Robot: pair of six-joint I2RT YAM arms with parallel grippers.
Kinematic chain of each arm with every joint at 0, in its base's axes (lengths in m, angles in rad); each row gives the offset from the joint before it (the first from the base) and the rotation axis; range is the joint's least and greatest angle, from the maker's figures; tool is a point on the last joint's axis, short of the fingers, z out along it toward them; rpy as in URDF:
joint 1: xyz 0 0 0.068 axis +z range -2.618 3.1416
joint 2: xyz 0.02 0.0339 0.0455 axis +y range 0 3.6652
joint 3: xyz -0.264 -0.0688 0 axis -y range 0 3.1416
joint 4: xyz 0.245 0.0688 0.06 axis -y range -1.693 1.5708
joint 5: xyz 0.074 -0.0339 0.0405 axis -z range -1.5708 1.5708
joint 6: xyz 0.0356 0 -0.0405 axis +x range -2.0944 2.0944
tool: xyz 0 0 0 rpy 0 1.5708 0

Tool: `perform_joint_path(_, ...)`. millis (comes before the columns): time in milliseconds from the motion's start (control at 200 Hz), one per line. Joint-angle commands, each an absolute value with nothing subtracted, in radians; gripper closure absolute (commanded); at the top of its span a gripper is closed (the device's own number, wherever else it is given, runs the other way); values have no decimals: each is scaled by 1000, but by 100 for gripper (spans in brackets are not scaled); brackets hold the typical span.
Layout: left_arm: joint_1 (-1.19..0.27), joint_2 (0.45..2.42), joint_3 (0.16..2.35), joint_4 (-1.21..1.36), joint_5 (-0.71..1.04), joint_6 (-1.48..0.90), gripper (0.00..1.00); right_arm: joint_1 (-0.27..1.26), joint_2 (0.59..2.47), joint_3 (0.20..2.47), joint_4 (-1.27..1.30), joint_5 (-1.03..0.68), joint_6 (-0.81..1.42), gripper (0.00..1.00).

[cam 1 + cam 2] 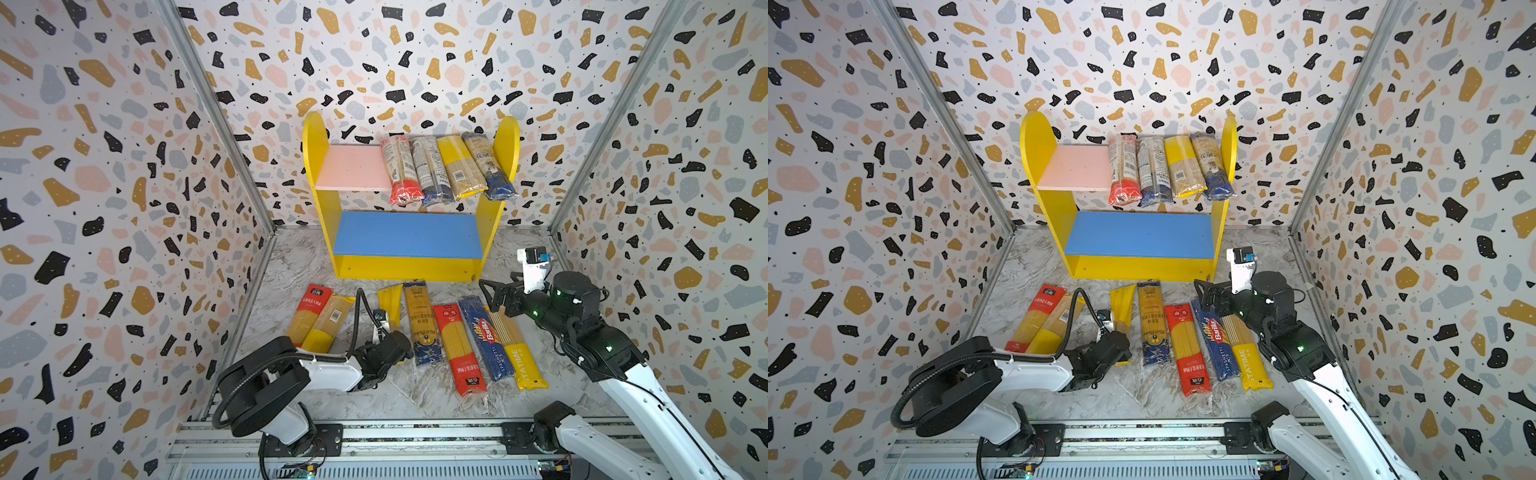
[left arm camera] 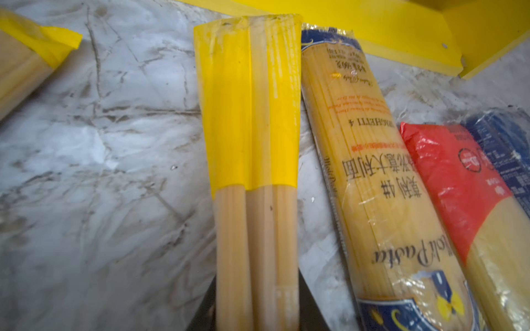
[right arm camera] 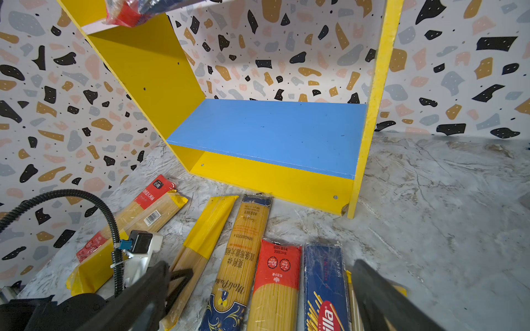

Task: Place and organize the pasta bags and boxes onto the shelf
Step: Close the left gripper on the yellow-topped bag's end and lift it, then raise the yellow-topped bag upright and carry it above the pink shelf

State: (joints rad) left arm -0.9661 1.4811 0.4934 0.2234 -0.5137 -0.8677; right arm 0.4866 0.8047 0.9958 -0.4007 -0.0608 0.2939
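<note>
Marble tabletop (image 1: 415, 397), terrazzo walls (image 1: 104, 166), alu rail (image 1: 415, 434) at front

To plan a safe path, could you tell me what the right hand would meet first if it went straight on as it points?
Most likely the shelf: the open right hand faces its yellow front base. Depth is unclear, so it might reach the blue lower board instead.

The yellow-ended pack (image 2: 252, 120) runs off the left wrist view.
</note>
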Motion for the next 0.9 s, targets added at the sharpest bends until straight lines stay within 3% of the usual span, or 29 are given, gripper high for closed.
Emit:
perform_joint_path(0,-972,1423,487,-17,-517,-814,100,492,797,996,-366,-74,296,1)
perform_joint_path(891,-970,812,791,-529,-726,-619,100,494,780,1013,-357,-113,310,1)
